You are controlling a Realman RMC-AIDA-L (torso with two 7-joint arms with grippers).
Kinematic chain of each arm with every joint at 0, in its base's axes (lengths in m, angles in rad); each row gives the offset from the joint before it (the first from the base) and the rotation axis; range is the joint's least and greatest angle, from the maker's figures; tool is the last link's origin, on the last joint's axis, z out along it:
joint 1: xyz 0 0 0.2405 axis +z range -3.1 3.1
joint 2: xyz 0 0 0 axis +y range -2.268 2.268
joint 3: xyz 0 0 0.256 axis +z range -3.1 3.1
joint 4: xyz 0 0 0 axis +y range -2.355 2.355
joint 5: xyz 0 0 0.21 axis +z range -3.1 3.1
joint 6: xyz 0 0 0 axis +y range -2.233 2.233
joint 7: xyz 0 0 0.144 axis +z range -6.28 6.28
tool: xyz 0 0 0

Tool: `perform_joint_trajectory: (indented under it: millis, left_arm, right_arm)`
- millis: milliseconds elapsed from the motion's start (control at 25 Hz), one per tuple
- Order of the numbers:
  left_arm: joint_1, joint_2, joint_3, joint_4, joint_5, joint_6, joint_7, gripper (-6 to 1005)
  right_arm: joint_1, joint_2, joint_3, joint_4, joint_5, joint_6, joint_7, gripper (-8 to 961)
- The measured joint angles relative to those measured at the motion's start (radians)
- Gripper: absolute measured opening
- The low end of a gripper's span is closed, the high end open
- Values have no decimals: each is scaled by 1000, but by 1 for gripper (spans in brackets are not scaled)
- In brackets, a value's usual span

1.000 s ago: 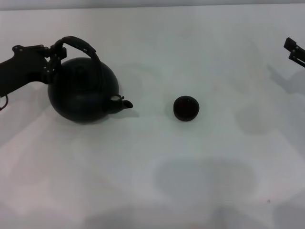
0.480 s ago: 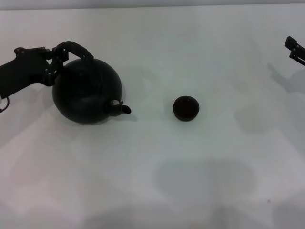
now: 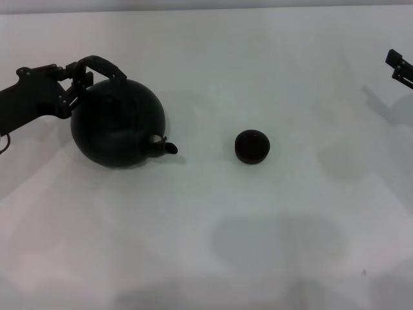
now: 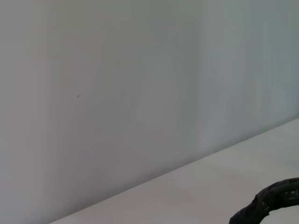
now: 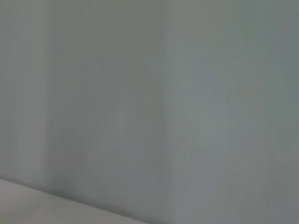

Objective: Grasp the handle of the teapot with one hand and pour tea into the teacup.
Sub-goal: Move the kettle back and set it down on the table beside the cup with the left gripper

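The large round black teapot [image 3: 118,123] is at the left of the head view, standing upright, its short spout [image 3: 166,146] pointing at the teacup. Its arched black handle [image 3: 103,66] sits at its upper left, and a piece of it shows in the left wrist view [image 4: 268,203]. My left gripper [image 3: 76,79] reaches in from the left and is opening around the handle. The tiny black teacup [image 3: 251,146] stands on the white table, well to the right of the spout. My right gripper [image 3: 399,68] is parked at the far right edge.
The white table [image 3: 258,245] runs across the whole head view, with soft shadows near the front. The right wrist view shows only a pale wall and a strip of table.
The teapot now stands upright on the table. The handle has swung back to the left. The cup and the right arm have not moved.
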Motion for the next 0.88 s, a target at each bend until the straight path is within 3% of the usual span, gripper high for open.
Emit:
perform_joint_trajectory:
  millis: [240,480,880]
  left_arm:
    - [5,-2,0,2,0,-2,13,337]
    - [25,-3,0,16,-7,9,63,507]
    - [106,-3,0,98,-76,67,111,510]
  right_arm:
    - [0,0,0,0,-1,0,0,860]
    - [0,0,0,1,-2,-2,0,860]
    - [1,0,-2,9,-3,0,8,860]
